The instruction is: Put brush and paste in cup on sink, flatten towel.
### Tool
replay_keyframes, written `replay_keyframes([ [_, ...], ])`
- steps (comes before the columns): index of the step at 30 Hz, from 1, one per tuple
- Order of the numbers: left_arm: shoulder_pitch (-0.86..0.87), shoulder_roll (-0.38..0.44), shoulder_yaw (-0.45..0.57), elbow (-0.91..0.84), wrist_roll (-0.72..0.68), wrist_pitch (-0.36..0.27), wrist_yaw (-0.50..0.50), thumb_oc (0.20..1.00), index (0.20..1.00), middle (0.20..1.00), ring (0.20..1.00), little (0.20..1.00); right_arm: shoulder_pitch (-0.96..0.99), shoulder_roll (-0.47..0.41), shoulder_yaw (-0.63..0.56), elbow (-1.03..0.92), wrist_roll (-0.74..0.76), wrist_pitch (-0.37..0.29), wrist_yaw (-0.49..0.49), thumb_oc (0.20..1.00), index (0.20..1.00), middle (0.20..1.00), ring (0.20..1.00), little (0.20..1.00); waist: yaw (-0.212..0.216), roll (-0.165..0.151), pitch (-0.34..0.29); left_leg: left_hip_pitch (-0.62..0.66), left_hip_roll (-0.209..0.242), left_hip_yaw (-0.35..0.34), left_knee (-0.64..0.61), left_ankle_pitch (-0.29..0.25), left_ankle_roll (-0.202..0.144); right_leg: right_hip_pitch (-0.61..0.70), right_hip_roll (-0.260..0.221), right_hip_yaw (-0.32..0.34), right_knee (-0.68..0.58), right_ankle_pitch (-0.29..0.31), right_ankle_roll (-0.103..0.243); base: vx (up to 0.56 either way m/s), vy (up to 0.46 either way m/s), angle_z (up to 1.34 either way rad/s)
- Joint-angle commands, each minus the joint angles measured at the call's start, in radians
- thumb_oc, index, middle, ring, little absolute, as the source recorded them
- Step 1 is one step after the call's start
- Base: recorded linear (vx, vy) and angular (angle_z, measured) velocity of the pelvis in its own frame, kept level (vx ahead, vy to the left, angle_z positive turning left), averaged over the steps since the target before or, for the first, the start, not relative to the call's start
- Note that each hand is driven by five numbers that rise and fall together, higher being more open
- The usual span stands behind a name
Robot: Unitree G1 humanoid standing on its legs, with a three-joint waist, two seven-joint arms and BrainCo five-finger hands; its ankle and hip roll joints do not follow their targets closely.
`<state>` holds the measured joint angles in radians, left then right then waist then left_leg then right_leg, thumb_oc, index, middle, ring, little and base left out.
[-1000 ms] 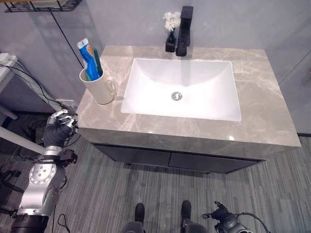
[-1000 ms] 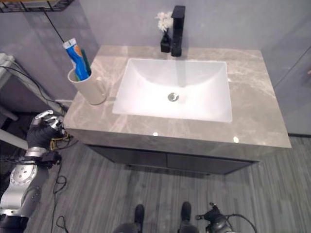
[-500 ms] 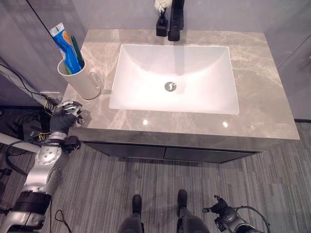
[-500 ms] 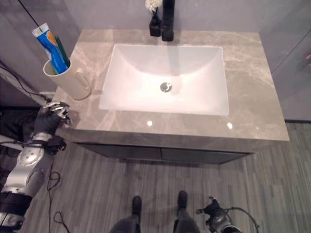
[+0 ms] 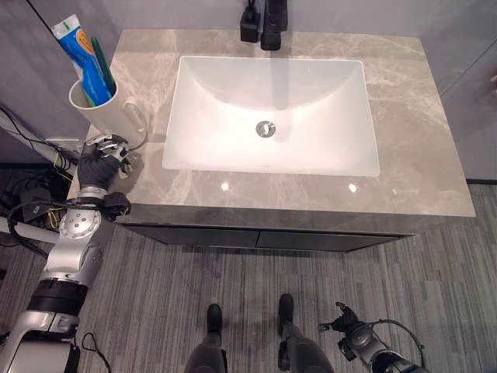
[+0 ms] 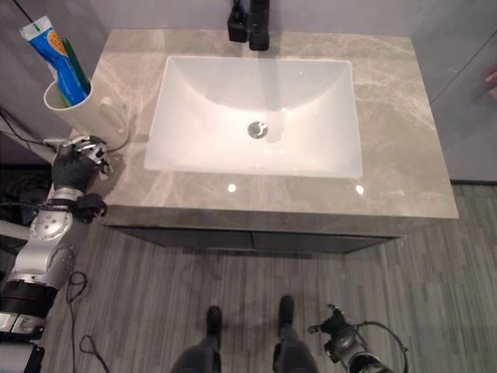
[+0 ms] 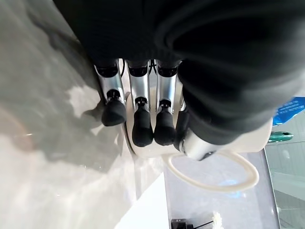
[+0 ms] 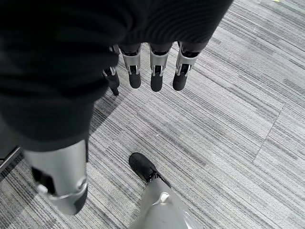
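The blue-and-white toothpaste tube (image 5: 74,58) and the green toothbrush (image 5: 102,67) stand upright in the cream ceramic mug (image 5: 105,114) at the left end of the grey marbled stone counter (image 5: 404,148), so the first half of the task reads as done. No towel can be seen on the counter or in the white rectangular sink basin (image 5: 272,116), so the flattening step looks still to be done, and where the cloth lies cannot be told from these views.

The robot's left hand (image 5: 101,159) sits at the counter's front left corner, just in front of the mug. Its dark-tipped fingers (image 7: 141,129) are curled, their tips close against the mug's lower wall beside the looped handle (image 7: 214,174); actual contact cannot be confirmed, and they do not wrap round it. The mug with its brush and paste lies directly beyond the fingertips, away from the robot, with the basin off to the hand's right.

The right hand (image 8: 152,71) hangs low over the grey striped floor (image 8: 228,119), well apart from the counter, its fingers relaxed and straight, holding nothing. A black faucet (image 5: 273,23) stands at the far edge of the counter behind the basin.
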<state>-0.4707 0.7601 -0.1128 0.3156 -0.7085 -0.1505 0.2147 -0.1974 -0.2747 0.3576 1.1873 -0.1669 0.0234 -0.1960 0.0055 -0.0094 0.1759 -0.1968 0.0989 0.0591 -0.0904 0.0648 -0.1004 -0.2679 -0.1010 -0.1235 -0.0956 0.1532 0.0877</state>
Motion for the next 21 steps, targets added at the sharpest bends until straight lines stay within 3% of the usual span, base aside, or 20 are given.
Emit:
replay_keyframes([
  [1,-0.079,0.024,-0.040,0.078,-0.022,-0.023,0.032,0.200,0.200,0.200,0.200,0.200,-0.008,-0.001,0.035,-0.012,0.047,0.006,-0.025,1.000,1.000,1.000,1.000,1.000,-0.024,-0.024,0.003,-0.020,0.004,-0.013,0.003,0.005,-0.006,0.048,-0.087,-0.029,0.008,0.000,0.081,0.00,0.000,0.00],
  [14,-0.402,0.055,-0.146,0.369,0.028,-0.009,0.099,0.200,0.200,0.200,0.200,0.200,-0.008,-0.004,0.072,-0.061,0.088,-0.010,-0.039,1.000,1.000,1.000,1.000,1.000,-0.062,-0.040,0.015,-0.048,0.012,0.005,0.003,0.007,-0.009,0.010,-0.084,-0.024,0.008,0.011,0.090,0.00,0.001,-0.01],
  [21,-0.491,0.075,-0.179,0.438,0.032,-0.009,0.105,0.200,0.200,0.200,0.200,0.200,-0.012,-0.005,0.078,-0.051,0.094,-0.013,-0.041,1.000,1.000,1.000,1.000,1.000,-0.070,-0.042,0.018,-0.062,0.013,0.007,0.003,0.009,-0.009,-0.009,-0.083,-0.020,0.008,0.019,0.093,0.00,0.001,0.00],
])
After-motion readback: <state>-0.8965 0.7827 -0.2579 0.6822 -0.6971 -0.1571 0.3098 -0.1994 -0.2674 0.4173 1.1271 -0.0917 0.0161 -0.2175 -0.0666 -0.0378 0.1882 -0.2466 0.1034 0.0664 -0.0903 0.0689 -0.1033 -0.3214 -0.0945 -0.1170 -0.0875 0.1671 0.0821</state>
